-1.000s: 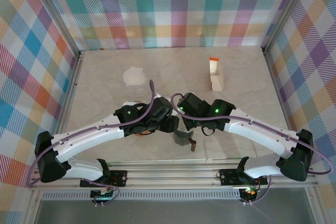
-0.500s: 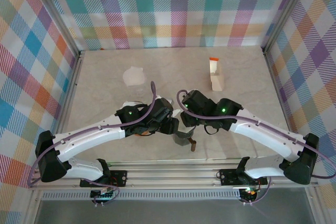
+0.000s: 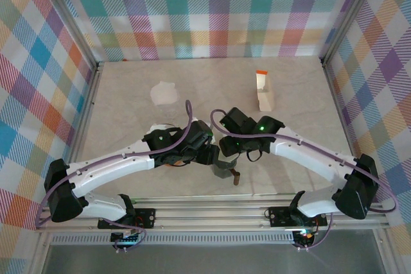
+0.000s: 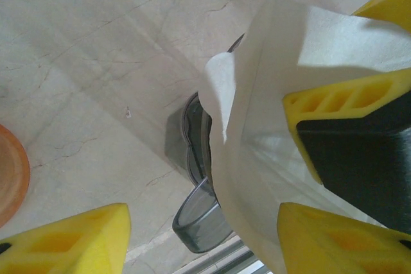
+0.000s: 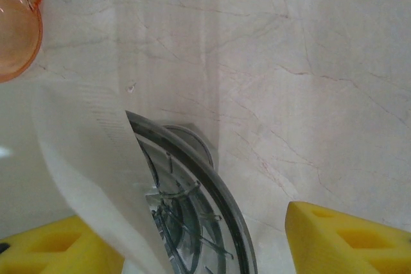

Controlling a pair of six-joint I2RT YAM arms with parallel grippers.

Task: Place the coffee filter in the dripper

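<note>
The main risk is the filter [image 4: 257, 94] slipping off instead of settling into the dripper [image 4: 192, 139]. Neither gripper is pinching it. The left gripper [image 4: 203, 208] has its jaws apart with only table [image 3: 128, 120] and dripper between them, and the paper brushes one finger at about 4 o'clock in its wrist view. The right gripper [image 5: 183, 213] is also spread wide, with the paper draped over the finger at its 8 o'clock. A finger pulling away could drag the loose sheet, crease it or tip it onto the table. A bump could also push the light dripper toward the orange cup [image 5: 16, 24] nearby.

The filter is thin white paper, translucent enough for the dripper's rim to show through, with a ribbed seam along one edge and a flap curling over at the top. It leans over the dripper's rim, at 9 o'clock in the right wrist view, and does not look seated. The dripper sits at 6 o'clock on the table, under both grippers
</note>
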